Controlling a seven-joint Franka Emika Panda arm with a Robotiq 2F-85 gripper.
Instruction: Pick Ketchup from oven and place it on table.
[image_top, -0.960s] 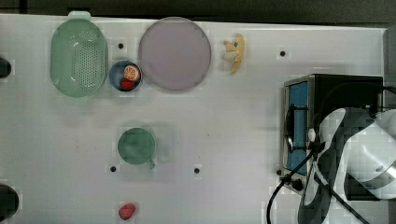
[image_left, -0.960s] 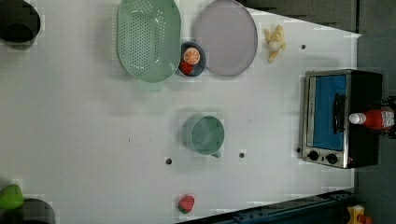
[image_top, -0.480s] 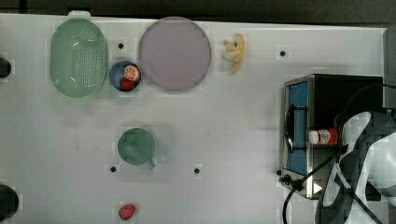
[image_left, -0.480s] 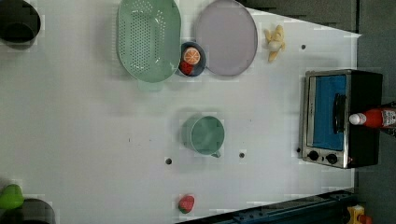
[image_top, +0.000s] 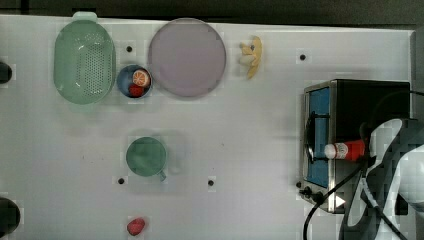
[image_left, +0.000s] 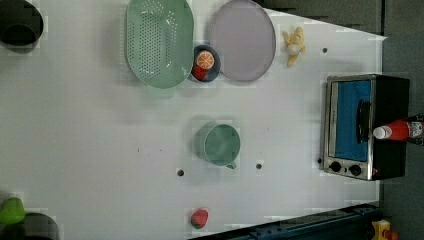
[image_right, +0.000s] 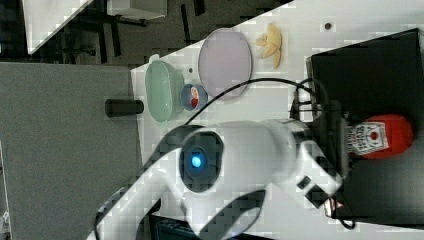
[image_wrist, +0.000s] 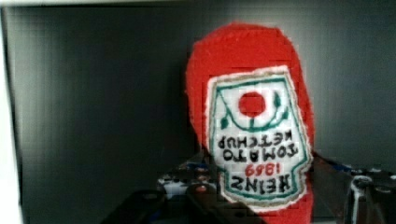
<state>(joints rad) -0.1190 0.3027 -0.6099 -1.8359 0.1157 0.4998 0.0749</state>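
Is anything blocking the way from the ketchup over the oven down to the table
Nothing visible blocks it. The Ketchup is in the gripper over the oven, and the table beside the oven door is bare; the green cup sits well away.

top, left views overhead — sharing table.

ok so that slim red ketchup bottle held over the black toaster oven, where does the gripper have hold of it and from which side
Probably across the red ketchup bottle's labelled body, not the narrow white cap. It is held on its side over the black toaster oven's flat roof, cap pointing toward the glass door in the top view. Coming in at the base end, where the arm already is, let the fingers close on the bottle's two long flanks.
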